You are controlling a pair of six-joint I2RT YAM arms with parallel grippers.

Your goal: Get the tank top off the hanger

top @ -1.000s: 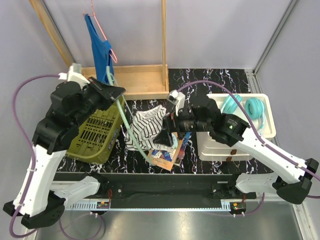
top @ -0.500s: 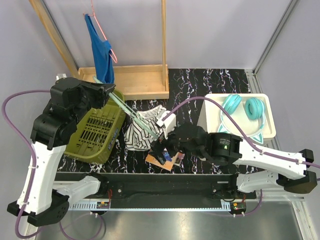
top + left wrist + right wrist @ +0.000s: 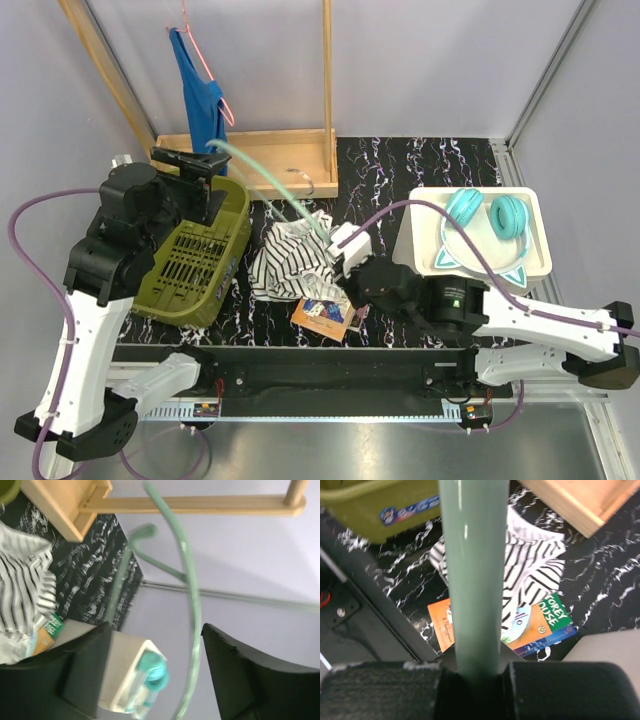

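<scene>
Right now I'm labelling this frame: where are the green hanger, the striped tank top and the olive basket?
green hanger [image 3: 472,580]: right wrist view, its straight bar.
striped tank top [image 3: 290,262]: top view, middle of the fabric.
olive basket [image 3: 195,265]: top view, slatted wall.

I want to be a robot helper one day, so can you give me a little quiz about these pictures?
1. True or false: the striped tank top lies crumpled on the table.
2. Which fingers are shut on the green hanger? A) left fingers B) right fingers C) neither
3. Fill in: the teal headphones sit in a white ____.

Key: 1 true; 2 B; 3 tray.
</scene>
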